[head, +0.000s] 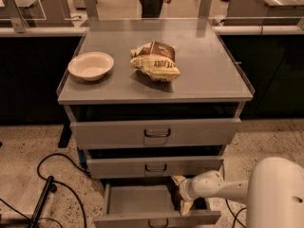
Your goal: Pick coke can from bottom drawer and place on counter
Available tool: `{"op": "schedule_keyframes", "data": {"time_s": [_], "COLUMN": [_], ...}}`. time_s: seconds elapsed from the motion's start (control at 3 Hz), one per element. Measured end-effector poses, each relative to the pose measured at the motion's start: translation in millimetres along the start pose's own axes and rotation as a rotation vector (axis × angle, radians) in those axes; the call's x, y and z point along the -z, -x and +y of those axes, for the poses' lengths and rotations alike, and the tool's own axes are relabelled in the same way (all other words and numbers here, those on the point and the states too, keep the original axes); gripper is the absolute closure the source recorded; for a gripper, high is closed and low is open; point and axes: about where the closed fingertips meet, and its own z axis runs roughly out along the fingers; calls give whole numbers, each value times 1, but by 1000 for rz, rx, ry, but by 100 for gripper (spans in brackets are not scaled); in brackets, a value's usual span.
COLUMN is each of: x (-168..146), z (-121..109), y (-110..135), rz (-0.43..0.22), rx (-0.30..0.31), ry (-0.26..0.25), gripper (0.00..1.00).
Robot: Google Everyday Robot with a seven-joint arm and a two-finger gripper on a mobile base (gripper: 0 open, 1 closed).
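Note:
The bottom drawer (pixel 135 199) is pulled out below two closed grey drawers. My gripper (pixel 182 194) reaches into its right end from the right on a white arm. Its two pale fingers (pixel 186 207) stand apart, one toward the back and one toward the front. A small dark reddish shape between them is the coke can (pixel 174 196), mostly hidden by the gripper. I cannot tell whether the fingers touch it. The counter (pixel 209 70) is the grey cabinet top above the drawers.
A cream bowl (pixel 90 65) sits on the counter's left and a yellow-brown chip bag (pixel 155 61) at its middle. Black cables (pixel 61 184) lie on the floor to the left. My white body (pixel 278 194) fills the lower right. A person stands behind the ledge.

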Motion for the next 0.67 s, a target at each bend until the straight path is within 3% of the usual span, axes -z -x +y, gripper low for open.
{"op": "schedule_keyframes", "data": {"time_s": [0.33,0.67], "x": [-1,-1], "z": [-10,-10], "y": [2,2], "rz": [-5,-5], "rx": [-47,-47], "ry": [-49,-49], "gripper": [0,0]}}
